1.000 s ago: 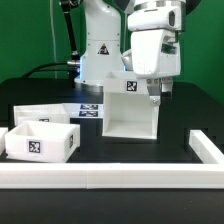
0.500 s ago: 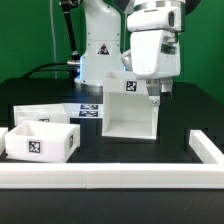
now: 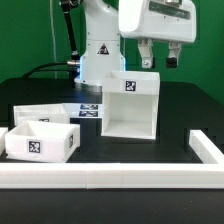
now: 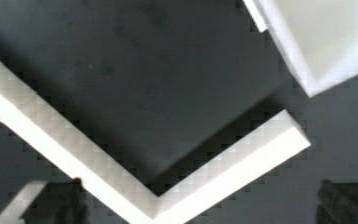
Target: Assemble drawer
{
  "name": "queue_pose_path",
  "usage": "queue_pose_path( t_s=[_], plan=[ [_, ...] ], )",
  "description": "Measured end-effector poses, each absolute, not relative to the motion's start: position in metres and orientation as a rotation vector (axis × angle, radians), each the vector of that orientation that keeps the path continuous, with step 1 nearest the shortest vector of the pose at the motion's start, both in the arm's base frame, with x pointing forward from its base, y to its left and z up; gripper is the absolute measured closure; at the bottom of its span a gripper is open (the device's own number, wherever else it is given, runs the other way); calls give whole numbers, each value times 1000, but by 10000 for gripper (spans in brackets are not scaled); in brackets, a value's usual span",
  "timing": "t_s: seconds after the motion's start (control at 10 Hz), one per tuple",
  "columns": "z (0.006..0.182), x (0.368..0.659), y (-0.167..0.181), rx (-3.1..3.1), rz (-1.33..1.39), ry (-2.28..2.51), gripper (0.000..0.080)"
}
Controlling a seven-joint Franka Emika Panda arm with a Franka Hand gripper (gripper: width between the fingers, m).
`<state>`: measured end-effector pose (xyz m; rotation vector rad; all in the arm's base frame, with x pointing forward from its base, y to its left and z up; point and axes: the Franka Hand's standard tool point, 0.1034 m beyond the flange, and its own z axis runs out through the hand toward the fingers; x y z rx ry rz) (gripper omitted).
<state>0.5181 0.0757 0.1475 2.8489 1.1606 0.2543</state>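
Your gripper (image 3: pixel 159 60) hangs pointing straight down, jaws spread wide, holding nothing. The drawer housing (image 3: pixel 133 105) stands just below it, not touching; both trays (image 3: pixel 40 141) lie lower, toward the exterior view's left.

The drawer is in three separate white plastic parts. The tall square housing (image 3: pixel 132 118) stands upright in the middle of the exterior view, its open front facing the camera, with a black-and-white square tag (image 3: pixel 130 85) near its top. Two shallow trays lie apart from it, toward the exterior view's left. The near tray (image 3: pixel 55 140) sits open side up, its own tag (image 3: pixel 35 147) on the wall facing the camera. The far tray (image 3: pixel 42 113) lies just behind it
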Motion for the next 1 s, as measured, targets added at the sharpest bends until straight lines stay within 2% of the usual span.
queue_pose_path(
  t_s=[0.3,0.4,0.7,1.0],
  plan=[
    [142,517,76,3020,275,732,150],
    [132,508,75,3082,274,508,150],
    [136,478,84,3162,200,-41,150],
    [142,462,80,3163,181,-71,150]
  ],
)
